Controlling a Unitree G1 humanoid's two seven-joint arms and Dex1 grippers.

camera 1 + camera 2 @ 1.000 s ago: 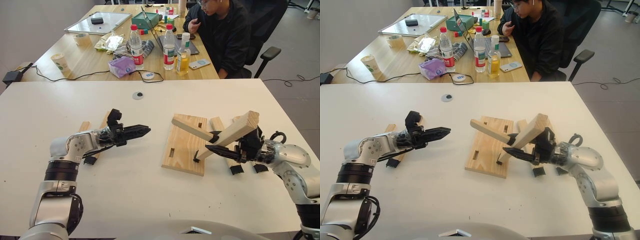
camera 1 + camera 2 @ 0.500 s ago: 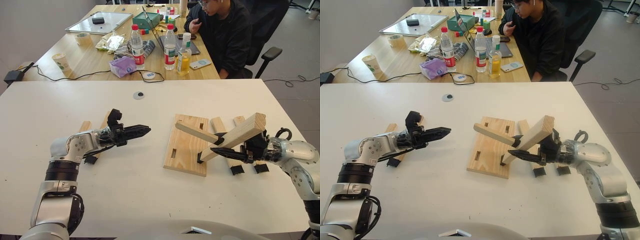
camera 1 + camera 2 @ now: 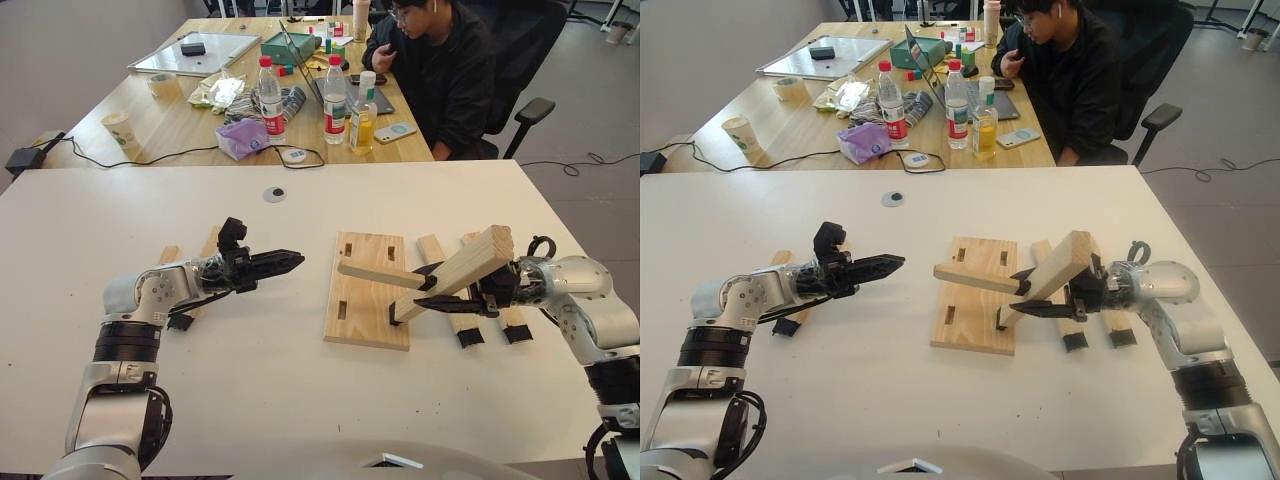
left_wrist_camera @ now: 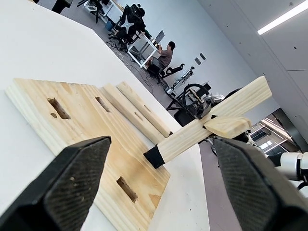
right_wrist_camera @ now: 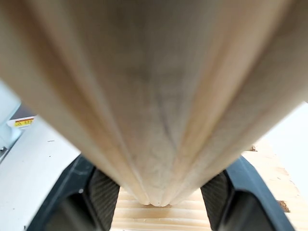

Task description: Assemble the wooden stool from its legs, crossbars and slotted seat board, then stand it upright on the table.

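1. My right end effector [image 3: 432, 288] is pinching the leg [image 3: 475, 262]. Its crossbar [image 3: 375, 273] has swung nearer level above the seat board [image 3: 355, 300]. Judged: the leg's end is already slotted.
2. My left end effector [image 3: 285, 262] is spread, empty and unmoved over the tabletop [image 3: 250, 360].
3. The left wrist view reveals the board's open slots [image 4: 58, 107]; the right wrist view shows pads [image 5: 103, 192] against the leg.

One seat board [image 3: 360, 310], one raised leg [image 3: 470, 262], one crossbar [image 3: 375, 272], four wooden pieces [image 3: 432, 250] lying flat, three bottles [image 3: 268, 85]

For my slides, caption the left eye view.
Right hand holds a joined leg and crossbar at the slotted seat board; left hand hovers open.
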